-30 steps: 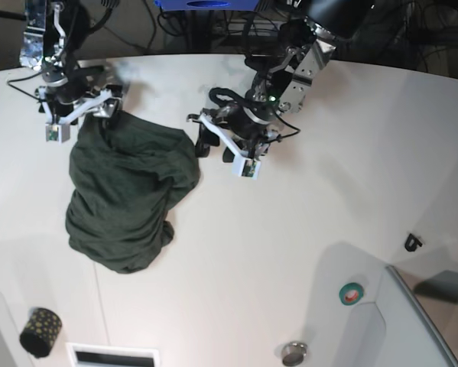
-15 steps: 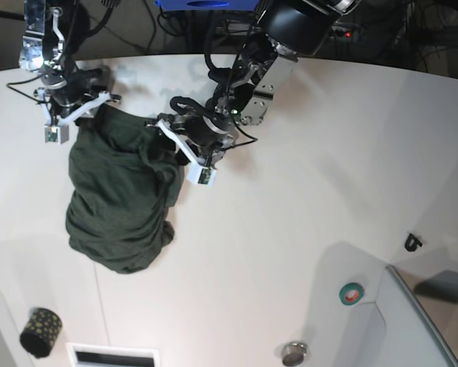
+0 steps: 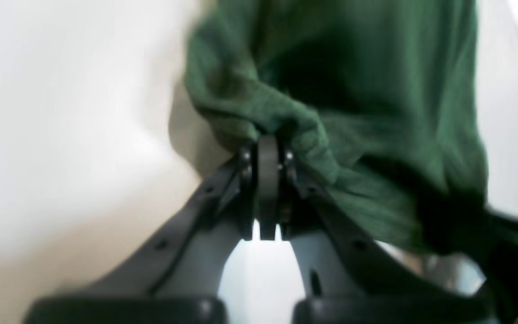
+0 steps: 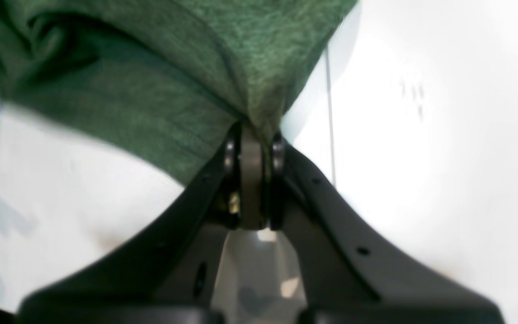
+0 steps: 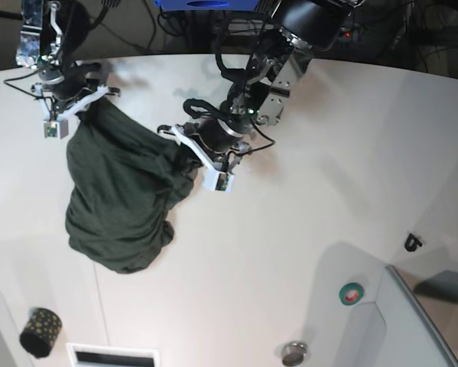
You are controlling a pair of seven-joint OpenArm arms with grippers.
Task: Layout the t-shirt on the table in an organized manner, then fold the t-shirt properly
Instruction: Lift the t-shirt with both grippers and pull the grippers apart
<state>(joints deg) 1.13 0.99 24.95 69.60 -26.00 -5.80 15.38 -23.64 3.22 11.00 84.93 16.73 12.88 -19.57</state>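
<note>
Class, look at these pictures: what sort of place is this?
Probably a robotics lab: two robot arms work a green t-shirt on a large white table, with tangled cables behind and a tape roll nearby.

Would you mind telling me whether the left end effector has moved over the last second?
Yes. The left end effector has moved leftward in the base view, away from the green tape roll, onto the t-shirt.

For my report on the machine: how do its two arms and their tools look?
Both arms are black and silver, with loose black cables. Each carries a white bracket near the wrist. The left tool and the right tool have black straight fingers with narrow tips. A small green light shows on the left arm.
</note>
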